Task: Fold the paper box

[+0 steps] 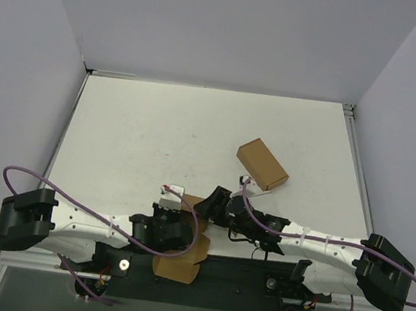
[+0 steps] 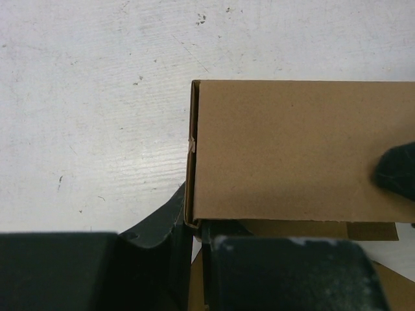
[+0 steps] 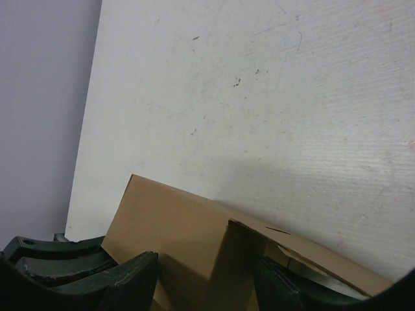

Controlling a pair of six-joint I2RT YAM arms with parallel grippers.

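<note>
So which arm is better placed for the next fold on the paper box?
Right, probably. The left hand is pinched on a wall of the paper box, steadying it; the right hand stands open around it, free to fold.

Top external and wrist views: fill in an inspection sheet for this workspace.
Surface: white table, scuffed, a few dark specks.
Job's things: paper box, partly folded, at the near edge, mid-table.
Clutter: oblong brown carton, further back, lying apart.
Grippers: left gripper shut on the paper box's wall; right gripper astride it, grip unclear.
Cables: purple cables loop out at both sides.
Surroundings: grey walls on three sides.
</note>
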